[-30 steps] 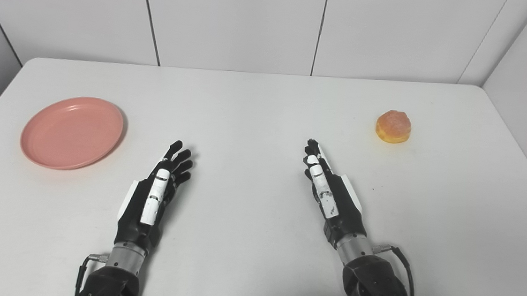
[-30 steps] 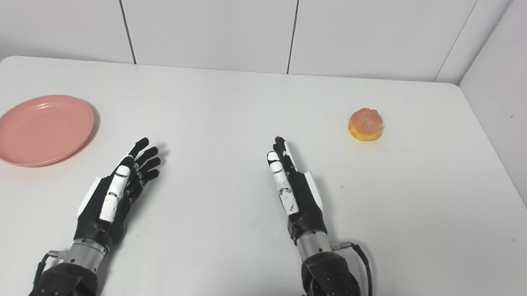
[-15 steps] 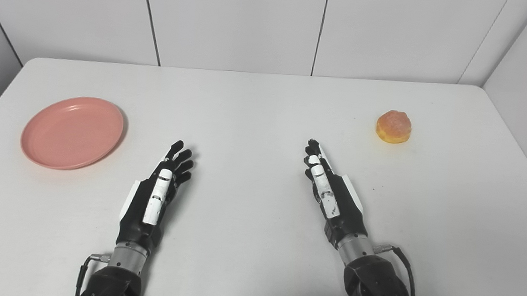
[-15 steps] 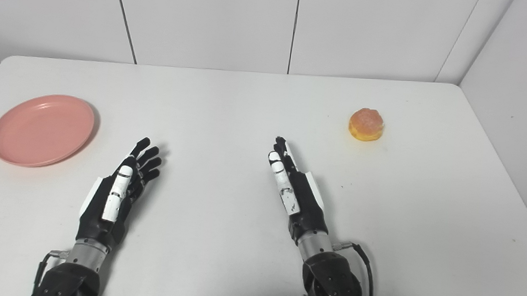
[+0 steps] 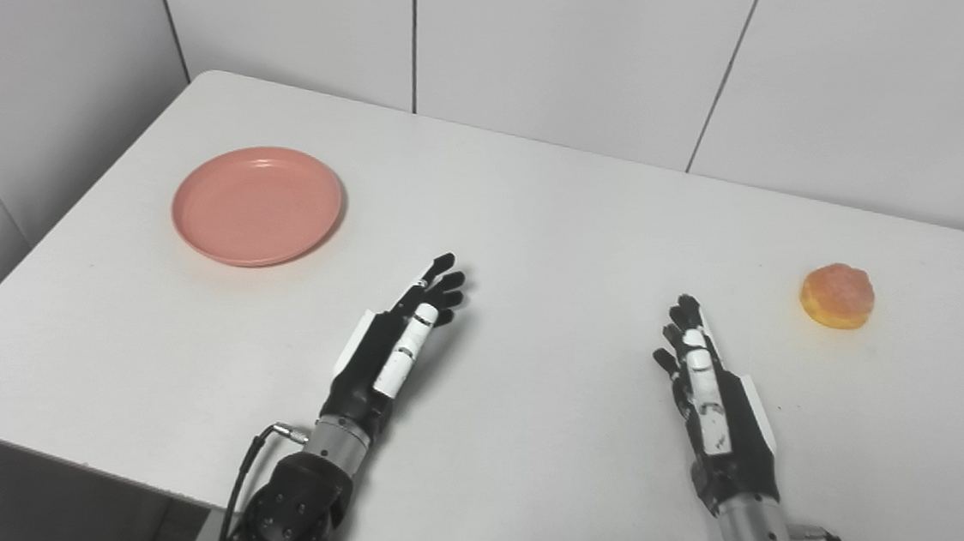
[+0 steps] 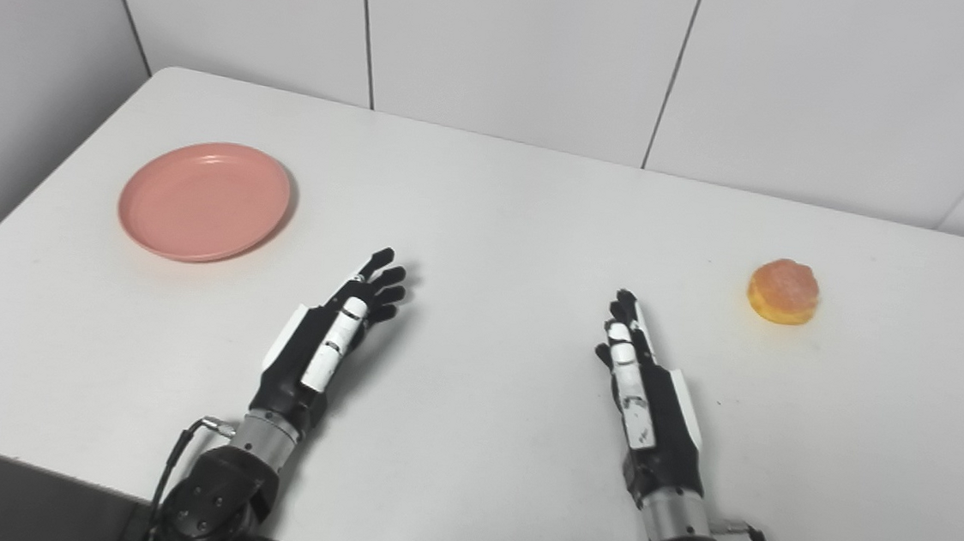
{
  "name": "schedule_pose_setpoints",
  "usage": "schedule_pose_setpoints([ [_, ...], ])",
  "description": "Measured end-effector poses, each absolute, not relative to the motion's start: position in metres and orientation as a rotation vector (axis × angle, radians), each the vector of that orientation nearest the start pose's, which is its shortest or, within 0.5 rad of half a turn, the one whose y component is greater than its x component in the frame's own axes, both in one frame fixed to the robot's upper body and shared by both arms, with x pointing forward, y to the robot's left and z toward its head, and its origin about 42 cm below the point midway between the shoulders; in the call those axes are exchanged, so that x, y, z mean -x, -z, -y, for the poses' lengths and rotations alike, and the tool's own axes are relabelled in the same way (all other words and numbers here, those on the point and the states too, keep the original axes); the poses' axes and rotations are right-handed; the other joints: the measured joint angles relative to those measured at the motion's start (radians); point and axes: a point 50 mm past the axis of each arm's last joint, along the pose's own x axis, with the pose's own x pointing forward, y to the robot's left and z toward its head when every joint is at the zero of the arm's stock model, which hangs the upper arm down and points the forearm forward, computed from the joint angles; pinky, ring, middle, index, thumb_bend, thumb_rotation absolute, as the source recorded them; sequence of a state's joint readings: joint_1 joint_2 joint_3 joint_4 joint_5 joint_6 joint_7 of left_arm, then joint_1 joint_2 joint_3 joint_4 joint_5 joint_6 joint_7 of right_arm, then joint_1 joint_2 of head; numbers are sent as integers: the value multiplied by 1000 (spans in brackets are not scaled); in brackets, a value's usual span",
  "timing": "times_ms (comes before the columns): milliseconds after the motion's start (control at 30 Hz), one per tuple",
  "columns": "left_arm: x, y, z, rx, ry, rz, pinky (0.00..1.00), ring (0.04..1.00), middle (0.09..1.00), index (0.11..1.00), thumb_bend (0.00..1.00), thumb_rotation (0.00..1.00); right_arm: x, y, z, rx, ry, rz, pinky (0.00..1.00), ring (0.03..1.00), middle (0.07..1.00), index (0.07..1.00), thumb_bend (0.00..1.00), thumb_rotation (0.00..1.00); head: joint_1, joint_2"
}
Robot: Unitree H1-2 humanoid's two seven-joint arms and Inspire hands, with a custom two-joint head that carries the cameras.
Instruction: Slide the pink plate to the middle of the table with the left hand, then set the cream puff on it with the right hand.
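Observation:
A round pink plate (image 5: 257, 205) lies empty on the white table (image 5: 537, 223) at the far left. At the far right sits an orange-yellow cream puff (image 5: 837, 295). My left hand (image 5: 394, 345) rests above the table near the front middle, fingers stretched out and apart, holding nothing; the plate is well to its upper left. My right hand (image 5: 713, 392) is open too, edge-on with fingers straight, and the cream puff lies beyond it to the upper right. Neither hand touches its object.
White panelled walls stand behind the table and along its left side. The table's front left edge (image 5: 47, 434) shows at the bottom, with dark space below it. A cable loops from the left wrist (image 5: 247, 467).
The whole picture has shifted and tilted, so the camera has turned left; plate, puff and hands now appear further right. Nothing on the table has moved, and both hands stay open.

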State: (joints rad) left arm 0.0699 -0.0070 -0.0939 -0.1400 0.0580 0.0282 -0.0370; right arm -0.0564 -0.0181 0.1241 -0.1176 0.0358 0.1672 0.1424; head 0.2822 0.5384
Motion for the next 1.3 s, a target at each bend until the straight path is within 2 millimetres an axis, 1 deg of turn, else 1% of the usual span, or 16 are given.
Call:
schedule_pose_setpoints([
  [33,-261,-113,-182,-50,99,46,869,887,905,900,473,1000,-296,-131,171,-18,-287,2,1000,1000,1000,1000,245,1000,27,-18],
  [100,-262,-112,-175,-58,86,44,860,885,903,896,477,1000,-296,-129,175,-31,-287,1,1000,1000,1000,1000,233,1000,32,-21],
  [167,-263,-112,-172,-67,81,44,857,889,907,895,466,1000,-296,-128,178,-43,-286,7,1000,1000,1000,1000,209,1000,86,-55],
  [233,-263,-112,-168,-70,76,45,856,891,908,895,456,1000,-297,-124,182,-56,-281,12,1000,1000,1000,1000,202,1000,98,-61],
  [267,-264,-111,-166,-74,74,45,857,893,909,895,452,1000,-297,-124,184,-59,-280,14,1000,1000,1000,1000,193,1000,129,-77],
  [400,-265,-111,-158,-75,67,44,855,900,912,895,434,1000,-297,-122,186,-59,-288,18,1000,1000,1000,1000,169,1000,150,-89],
  [600,-267,-110,-151,-75,67,41,869,909,918,899,438,1000,-297,-122,186,-59,-293,18,1000,1000,1000,1000,170,1000,156,-89],
  [833,-267,-110,-150,-74,69,41,874,912,919,900,444,1000,-297,-122,187,-55,-296,21,1000,1000,1000,1000,128,1000,156,-83],
  [1000,-267,-111,-150,-74,69,43,869,909,919,901,438,1000,-294,-124,187,-54,-295,23,1000,1000,1000,1000,129,1000,153,-74],
  [1067,-267,-111,-151,-73,68,43,871,909,919,901,436,1000,-294,-126,186,-55,-297,18,1000,1000,1000,1000,121,1000,150,-64],
  [1133,-266,-111,-151,-73,68,43,869,906,918,900,432,1000,-292,-128,185,-58,-299,21,1000,1000,1000,1000,111,1000,150,-64],
  [1167,-266,-112,-151,-72,67,42,868,906,918,899,431,1000,-292,-129,184,-60,-299,24,1000,1000,1000,1000,108,1000,149,-57],
  [1200,-266,-112,-151,-71,65,42,865,901,916,897,439,1000,-292,-130,183,-62,-299,26,1000,1000,1000,1000,104,1000,149,-48],
  [1300,-263,-115,-152,-68,63,39,864,898,915,897,451,1000,-292,-129,180,-62,-295,18,1000,1000,1000,1000,100,1000,147,-46],
])
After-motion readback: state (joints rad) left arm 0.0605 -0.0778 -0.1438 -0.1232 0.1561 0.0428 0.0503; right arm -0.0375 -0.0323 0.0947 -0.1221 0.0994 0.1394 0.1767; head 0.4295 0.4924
